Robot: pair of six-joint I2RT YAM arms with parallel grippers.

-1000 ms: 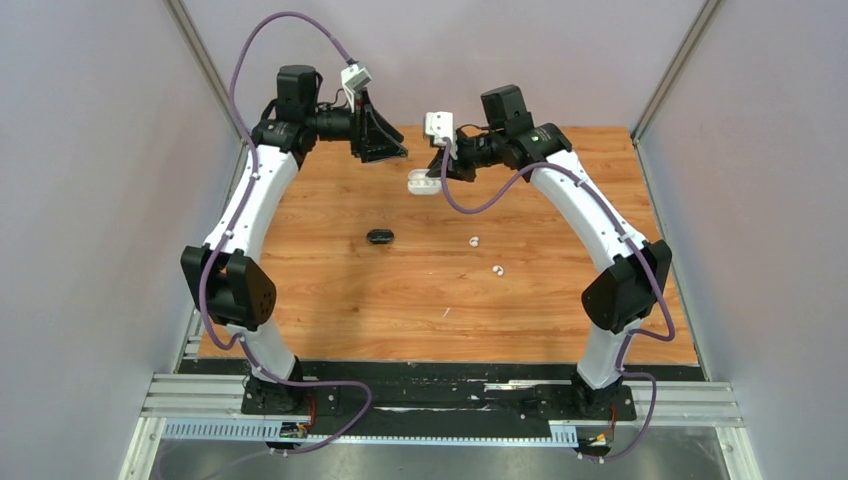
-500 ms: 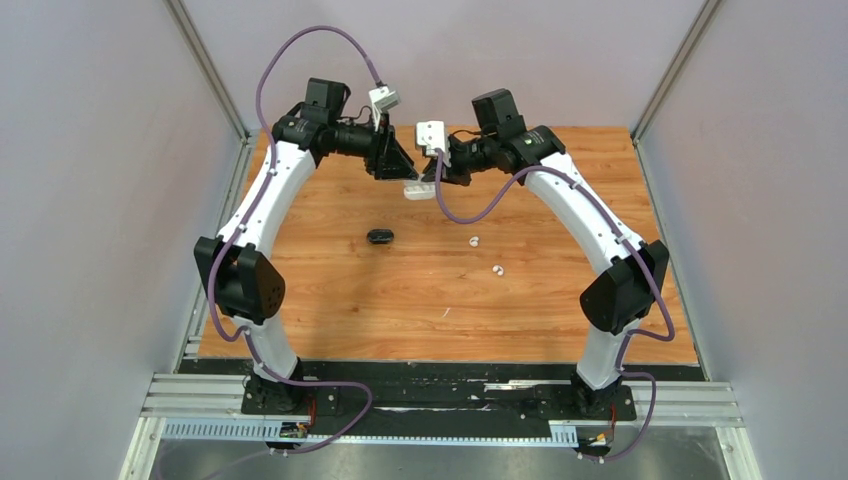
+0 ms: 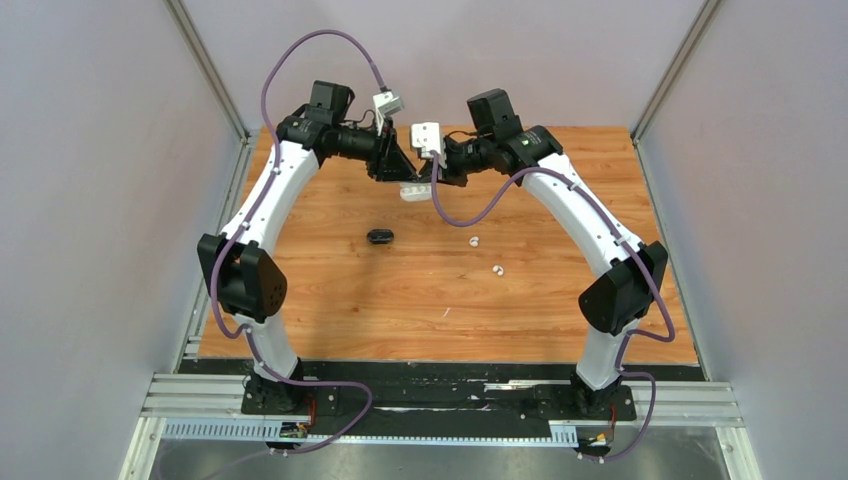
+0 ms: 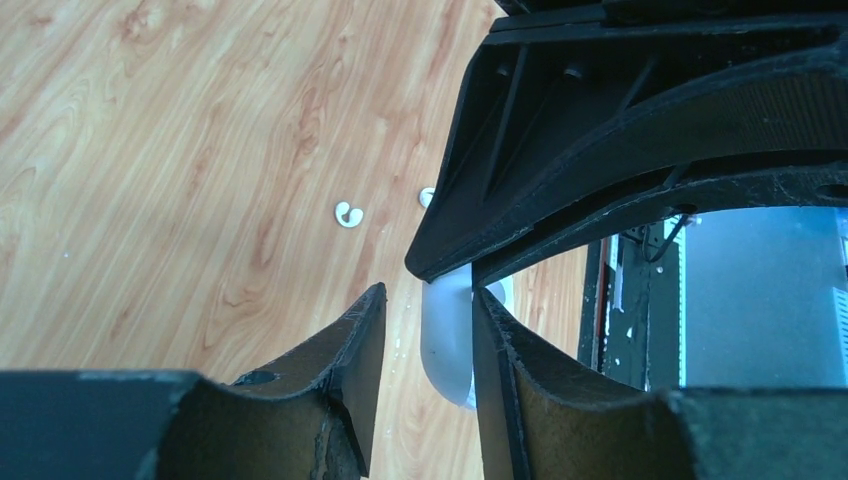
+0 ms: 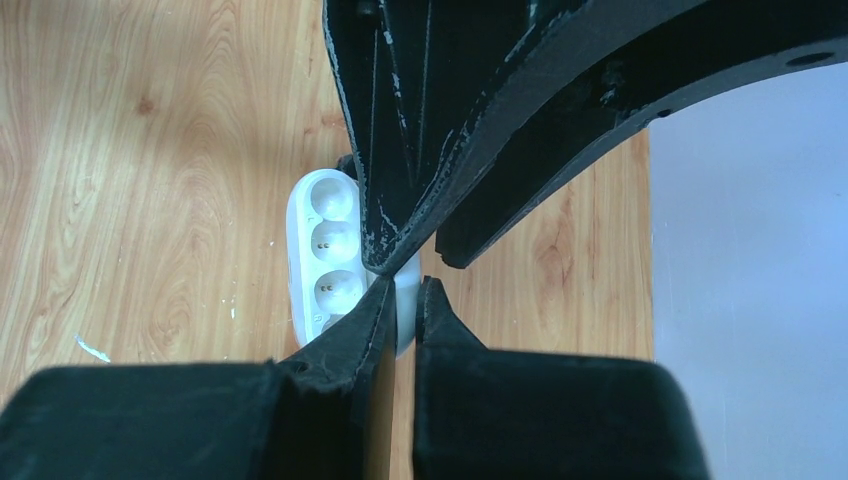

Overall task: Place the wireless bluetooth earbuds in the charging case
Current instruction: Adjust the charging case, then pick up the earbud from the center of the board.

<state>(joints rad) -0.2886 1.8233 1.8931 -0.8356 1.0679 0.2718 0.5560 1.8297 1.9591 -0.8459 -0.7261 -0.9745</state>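
The white charging case (image 3: 415,190) is held open above the far middle of the table, its empty wells (image 5: 325,250) facing up. My right gripper (image 5: 408,290) is shut on the case's upright lid, also seen from above (image 3: 437,172). My left gripper (image 4: 428,300) straddles a white rounded part of the case (image 4: 445,340) from the opposite side. One finger touches it and a gap shows at the other, so it is open. Two white earbuds (image 3: 474,241) (image 3: 497,269) lie loose on the wood to the right. Both earbuds show in the left wrist view.
A small black pebble-shaped case (image 3: 379,237) sits on the table (image 3: 560,310) left of centre. The two grippers stand almost fingertip to fingertip over the white case. Grey walls close in on both sides.
The left arm has swung right to the white case and its jaws have narrowed around it. The right gripper, holding the case, has shifted slightly left.
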